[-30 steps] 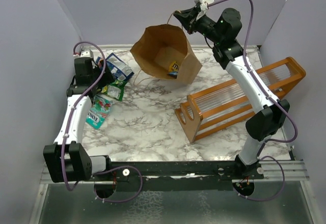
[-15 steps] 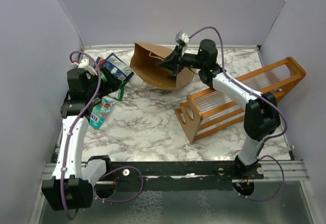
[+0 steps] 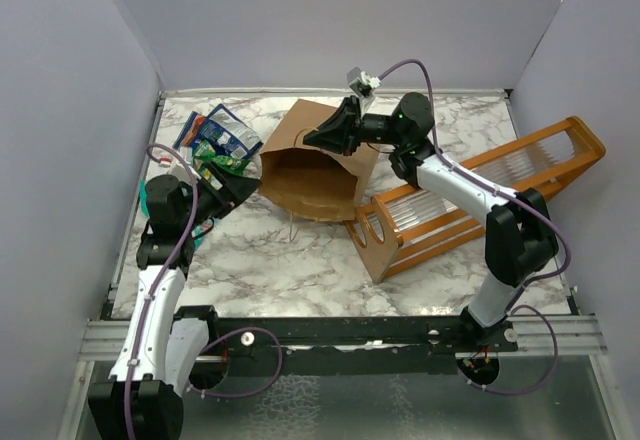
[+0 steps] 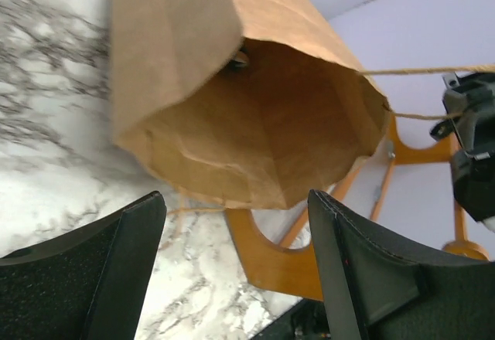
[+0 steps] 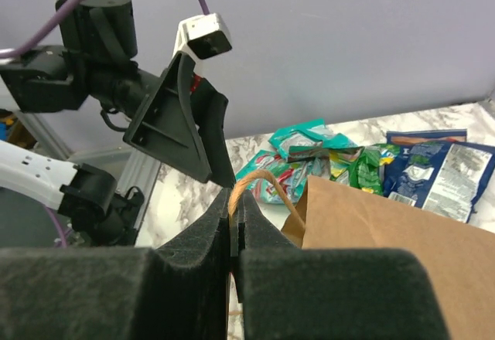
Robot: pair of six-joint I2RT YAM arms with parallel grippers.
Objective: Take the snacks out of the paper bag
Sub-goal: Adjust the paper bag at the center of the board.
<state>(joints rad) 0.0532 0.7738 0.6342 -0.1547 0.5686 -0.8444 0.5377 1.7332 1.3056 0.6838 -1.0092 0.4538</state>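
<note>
Above marble table (image 3: 262, 260), right hand (image 5: 235, 209) pinches handle (image 5: 268, 181) of paper bag (image 3: 312, 175); left hand (image 4: 236, 201) gapes.

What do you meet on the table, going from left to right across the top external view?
snacks → paper bag → orange wooden rack
</note>
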